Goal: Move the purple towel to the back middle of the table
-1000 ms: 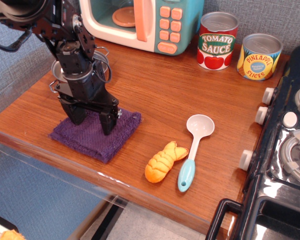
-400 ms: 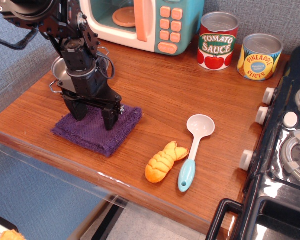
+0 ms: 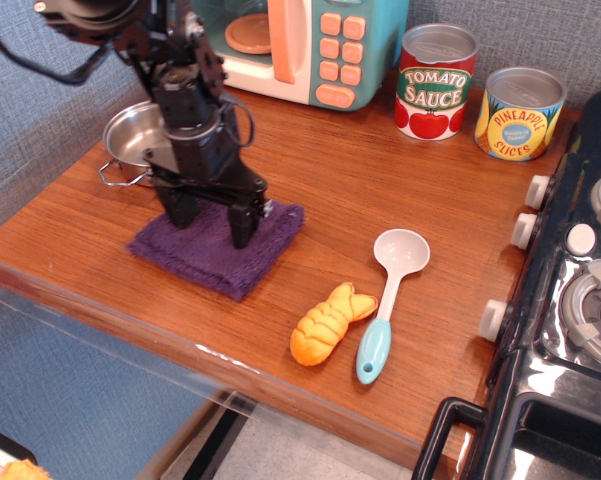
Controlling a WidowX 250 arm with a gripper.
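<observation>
The purple towel (image 3: 208, 258) lies flat on the wooden table (image 3: 360, 180), near the front left. My gripper (image 3: 212, 228) stands upright over it. Its two black fingers are spread wide apart, and both fingertips (image 3: 243, 236) press down into the cloth. Towel shows between the fingers. The towel's far edge is hidden behind the gripper.
A steel pot (image 3: 130, 138) sits just behind and left of the towel. A toy microwave (image 3: 280, 40), a tomato sauce can (image 3: 435, 80) and a pineapple can (image 3: 520, 112) line the back. An orange pastry (image 3: 325, 322) and a spoon (image 3: 390, 295) lie front centre. A black toy stove (image 3: 570, 300) fills the right.
My gripper has moved right and slightly back, and the towel has slid with it under the fingertips. The pot behind is now more exposed. The finger spread is unchanged.
</observation>
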